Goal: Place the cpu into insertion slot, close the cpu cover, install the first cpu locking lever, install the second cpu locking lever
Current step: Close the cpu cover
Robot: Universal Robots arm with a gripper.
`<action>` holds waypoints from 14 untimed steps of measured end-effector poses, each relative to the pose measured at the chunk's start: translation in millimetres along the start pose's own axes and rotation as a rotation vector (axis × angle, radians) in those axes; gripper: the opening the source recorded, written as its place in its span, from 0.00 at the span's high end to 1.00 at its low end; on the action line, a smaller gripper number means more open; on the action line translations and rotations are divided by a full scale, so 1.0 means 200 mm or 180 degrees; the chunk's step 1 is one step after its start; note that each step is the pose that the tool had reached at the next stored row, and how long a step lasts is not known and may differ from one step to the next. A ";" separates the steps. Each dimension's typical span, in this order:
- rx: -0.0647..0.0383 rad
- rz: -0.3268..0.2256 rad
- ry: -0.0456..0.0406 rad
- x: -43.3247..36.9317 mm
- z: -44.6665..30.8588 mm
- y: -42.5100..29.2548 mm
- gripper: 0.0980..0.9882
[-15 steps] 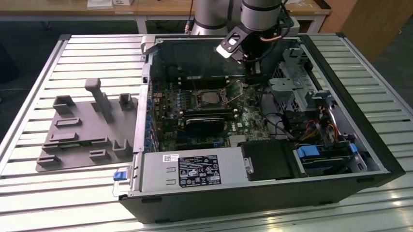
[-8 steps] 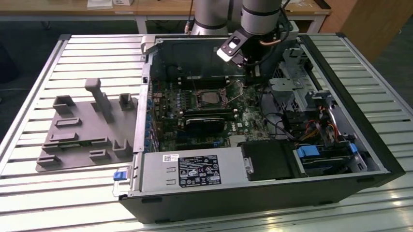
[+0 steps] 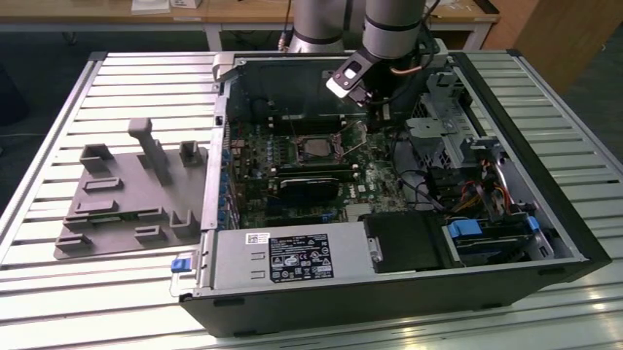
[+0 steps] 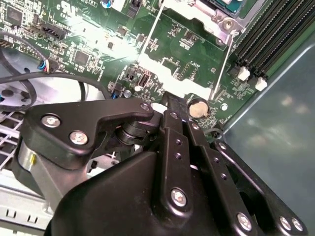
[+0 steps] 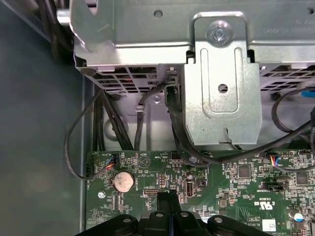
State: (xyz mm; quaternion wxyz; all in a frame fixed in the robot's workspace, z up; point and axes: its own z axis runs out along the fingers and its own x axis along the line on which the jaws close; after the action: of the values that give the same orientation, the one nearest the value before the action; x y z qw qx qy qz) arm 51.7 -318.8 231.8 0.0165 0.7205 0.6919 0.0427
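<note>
- Starting at the exterior view's left, a grey moulded tray [image 3: 122, 197] lies on the slatted table [image 3: 58, 292], just beside the open computer case [image 3: 389, 310].
- Inside the case a green circuit board [image 3: 258, 171] lies flat, with a black card [image 3: 311, 187] across its middle.
- Beyond that card, the chip [image 3: 316, 148] sits in the socket [image 3: 296, 146]. Its grey top is uncovered, with the cover plate [image 4: 204, 18] swung open toward the gripper.
- In the second wrist view, the open plate's two thin side arms [image 4: 224, 64] run from the socket out over the board toward the gripper.
- The gripper [image 3: 363, 130] hangs just to the right of the socket, pointing down with its tip close to the board.
- In the first wrist view, its fingers [image 5: 163, 202] are pressed together with nothing seen between them, and a round coin battery [image 5: 123, 181] lies near them on the board.
- Further right stand a metal drive cage [image 3: 457, 138] and a bundle of cables [image 3: 428, 191].
</note>
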 end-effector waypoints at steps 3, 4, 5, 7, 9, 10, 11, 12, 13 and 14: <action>0.0009 0.0000 -0.0001 0.000 0.007 0.000 1.00; 0.0009 0.0001 -0.0001 -0.001 0.007 0.000 1.00; 0.0009 0.0000 -0.0002 0.000 0.007 0.000 1.00; 0.0009 0.0000 -0.0001 0.000 0.008 0.000 1.00; 0.0009 0.0000 -0.0001 0.000 0.008 0.000 1.00; 0.0011 0.0000 -0.0001 0.000 0.008 0.000 1.00; 0.0023 0.0000 -0.0001 0.000 0.008 0.001 1.00; 0.0042 0.0001 -0.0001 0.000 0.009 0.001 1.00; 0.0068 0.0002 -0.0003 0.000 0.009 0.001 1.00; 0.0101 0.0003 -0.0004 0.000 0.009 0.002 1.00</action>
State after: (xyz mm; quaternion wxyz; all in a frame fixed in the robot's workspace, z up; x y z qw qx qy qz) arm 52.2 -318.8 230.1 0.0055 0.7211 0.6921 0.0312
